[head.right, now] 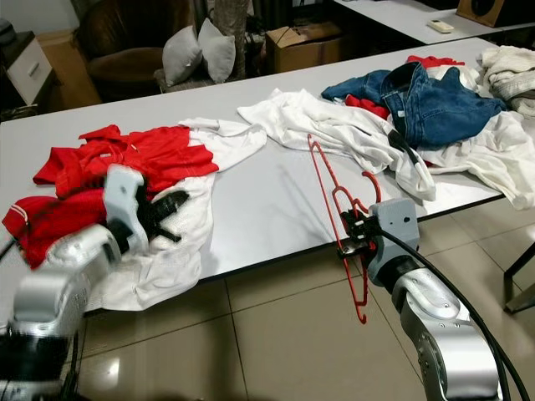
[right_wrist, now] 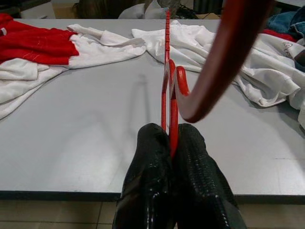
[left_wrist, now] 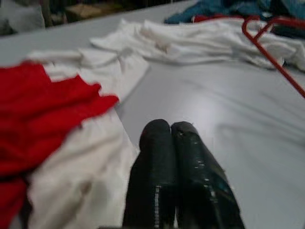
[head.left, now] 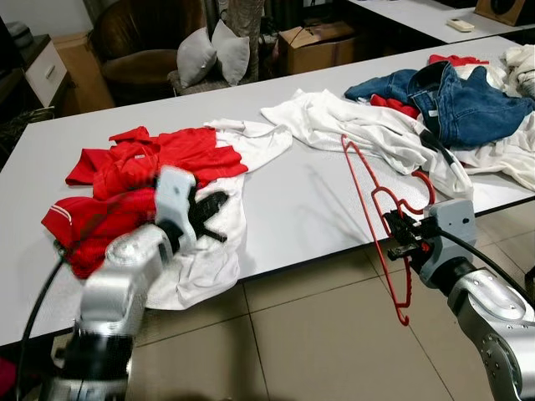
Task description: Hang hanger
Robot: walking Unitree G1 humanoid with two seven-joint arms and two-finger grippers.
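My right gripper (head.left: 399, 230) is shut on a red plastic hanger (head.left: 368, 213) at the neck below its hook (head.left: 425, 188). It holds the hanger upright at the table's front edge, one end over the table and the other (head.left: 403, 313) hanging down over the floor. In the right wrist view the fingers (right_wrist: 157, 162) pinch the red hanger (right_wrist: 167, 95). My left gripper (head.left: 209, 209) is shut and empty, hovering above a red and white shirt (head.left: 209, 251) spread on the grey table (head.left: 309, 200). The left wrist view has its fingertips (left_wrist: 164, 138) pressed together.
Red clothes (head.left: 142, 163) lie at the table's left, a white garment (head.left: 359, 125) in the middle, blue jeans (head.left: 460, 96) and more white laundry at the right. Behind the table stand an armchair with grey cushions (head.left: 213, 52) and a cardboard box (head.left: 316, 46). Tiled floor (head.left: 318, 334) lies below.
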